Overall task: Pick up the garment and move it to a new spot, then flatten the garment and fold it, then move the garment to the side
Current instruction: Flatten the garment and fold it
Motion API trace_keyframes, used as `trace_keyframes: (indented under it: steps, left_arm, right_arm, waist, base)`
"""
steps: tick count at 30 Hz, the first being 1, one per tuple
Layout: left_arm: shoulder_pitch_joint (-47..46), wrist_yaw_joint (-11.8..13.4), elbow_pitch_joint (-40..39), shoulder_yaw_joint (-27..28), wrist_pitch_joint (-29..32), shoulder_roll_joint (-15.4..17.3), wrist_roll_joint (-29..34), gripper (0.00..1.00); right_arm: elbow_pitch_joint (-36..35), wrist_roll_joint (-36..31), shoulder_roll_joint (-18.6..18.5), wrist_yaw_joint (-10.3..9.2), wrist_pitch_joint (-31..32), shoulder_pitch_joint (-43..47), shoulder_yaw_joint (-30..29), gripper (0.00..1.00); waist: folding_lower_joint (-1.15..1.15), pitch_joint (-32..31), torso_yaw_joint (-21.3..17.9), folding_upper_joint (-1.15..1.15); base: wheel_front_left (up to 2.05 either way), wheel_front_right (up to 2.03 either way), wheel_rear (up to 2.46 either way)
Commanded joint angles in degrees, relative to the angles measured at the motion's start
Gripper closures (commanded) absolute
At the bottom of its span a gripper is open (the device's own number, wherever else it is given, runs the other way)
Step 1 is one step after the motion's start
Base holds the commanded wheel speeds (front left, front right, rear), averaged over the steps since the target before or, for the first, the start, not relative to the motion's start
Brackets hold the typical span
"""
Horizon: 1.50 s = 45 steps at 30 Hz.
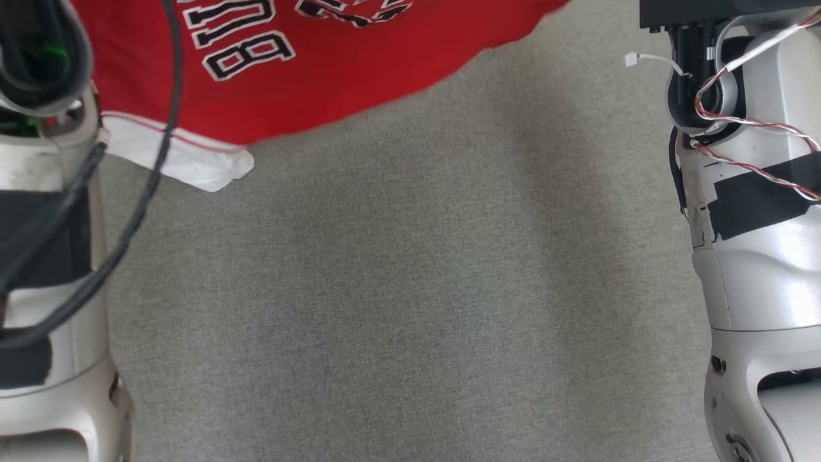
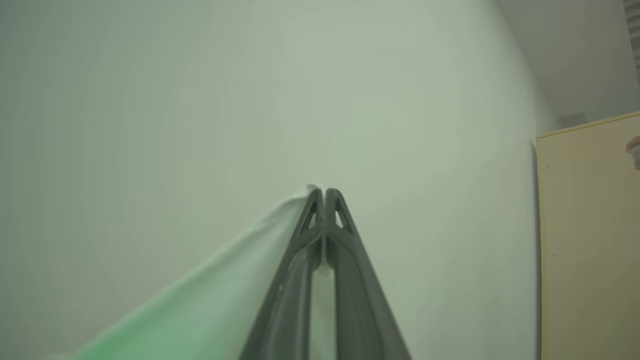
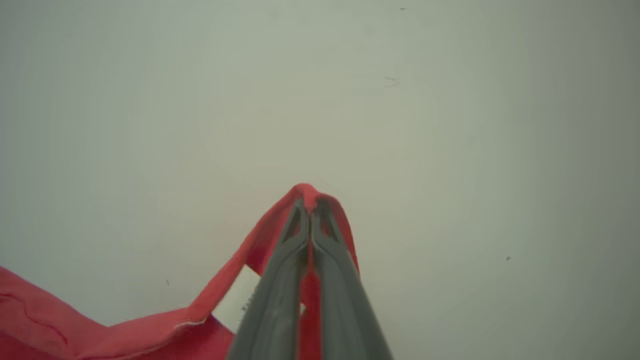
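The garment point(image 1: 333, 70) is a red shirt with black-and-white lettering and a white sleeve cuff point(image 1: 192, 160); it hangs across the top of the head view above the grey fabric surface point(image 1: 410, 289). In the left wrist view my left gripper point(image 2: 324, 192) is shut on a pale edge of the garment point(image 2: 225, 295), which trails down to the lower left. The right wrist view shows my right gripper point(image 3: 310, 202) shut on a red fold of the garment point(image 3: 150, 320). Both grippers point toward a pale wall. My pale forearms point(image 1: 51, 256) flank the head view.
A black cable point(image 1: 151, 186) loops off the left forearm, and red-and-white wires point(image 1: 750, 122) run along the right forearm point(image 1: 757, 256). A beige cabinet point(image 2: 590, 240) stands at the right of the left wrist view.
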Motion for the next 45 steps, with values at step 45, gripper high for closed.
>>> trace_keyframes:
  steps: [45]
  left_arm:
    - [53.1, -0.1, -13.2, -7.1, -0.2, -3.8, -15.7, 1.00]
  right_arm:
    - [-14.5, 2.2, -2.0, 0.21, 7.8, 43.9, -13.2, 1.00]
  waist:
    - [-0.01, -9.3, 8.2, -0.01]
  base:
    - [0.00, 0.00, 0.00]
